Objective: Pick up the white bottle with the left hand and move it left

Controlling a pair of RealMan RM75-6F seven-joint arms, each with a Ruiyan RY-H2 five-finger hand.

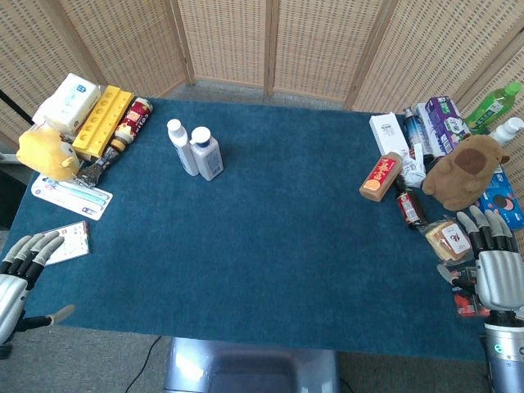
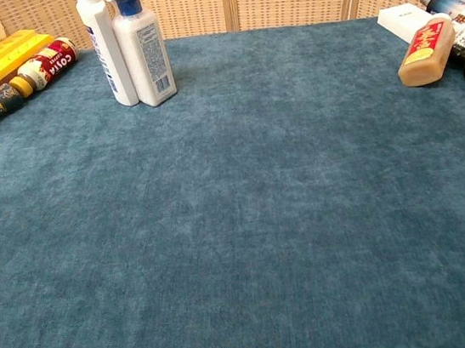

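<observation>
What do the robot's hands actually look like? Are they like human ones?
Rather human-shaped. The left hand and right hand have silver-grey metallic shells, and slim black fingers with paler tips. The right wrist ends in a grey cylinder with a small green light. No sleeves or markings show.

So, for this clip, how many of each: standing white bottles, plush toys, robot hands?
white bottles: 2
plush toys: 2
hands: 2
Total: 6
</observation>
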